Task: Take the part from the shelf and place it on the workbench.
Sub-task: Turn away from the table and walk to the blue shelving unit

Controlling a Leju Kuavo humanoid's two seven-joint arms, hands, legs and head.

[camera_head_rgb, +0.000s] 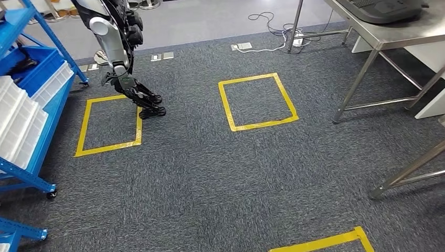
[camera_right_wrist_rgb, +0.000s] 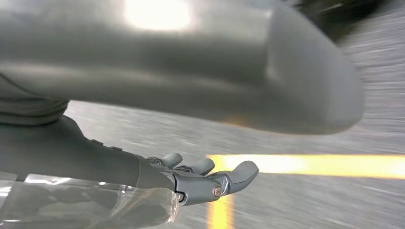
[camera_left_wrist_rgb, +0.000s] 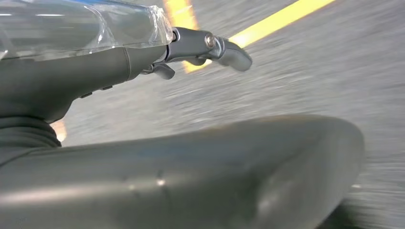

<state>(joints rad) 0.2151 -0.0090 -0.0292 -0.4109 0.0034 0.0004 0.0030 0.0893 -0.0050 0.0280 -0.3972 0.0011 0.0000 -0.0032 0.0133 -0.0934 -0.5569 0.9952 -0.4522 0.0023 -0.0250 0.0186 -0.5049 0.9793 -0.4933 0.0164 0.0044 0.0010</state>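
Note:
The blue shelf (camera_head_rgb: 39,136) stands at the left edge of the head view, carrying white trays (camera_head_rgb: 18,123) and a blue bin (camera_head_rgb: 39,68) with something dark inside; I cannot tell whether that is the part. The steel workbench (camera_head_rgb: 404,34) is at the far right. My left hand (camera_left_wrist_rgb: 143,62) hangs over blurred carpet, fingers stretched out, thumb apart, with nothing between them. My right hand (camera_right_wrist_rgb: 143,176) looks the same, straight-fingered and empty. A clear plastic film lies along each hand up to the fingers.
Another humanoid robot (camera_head_rgb: 123,58) stands by the shelf at the corner of a yellow taped square (camera_head_rgb: 109,126). A second yellow square (camera_head_rgb: 257,102) marks the carpet ahead. A steel table leg (camera_head_rgb: 409,173) crosses at the right. Cables and a power strip (camera_head_rgb: 294,38) lie beyond.

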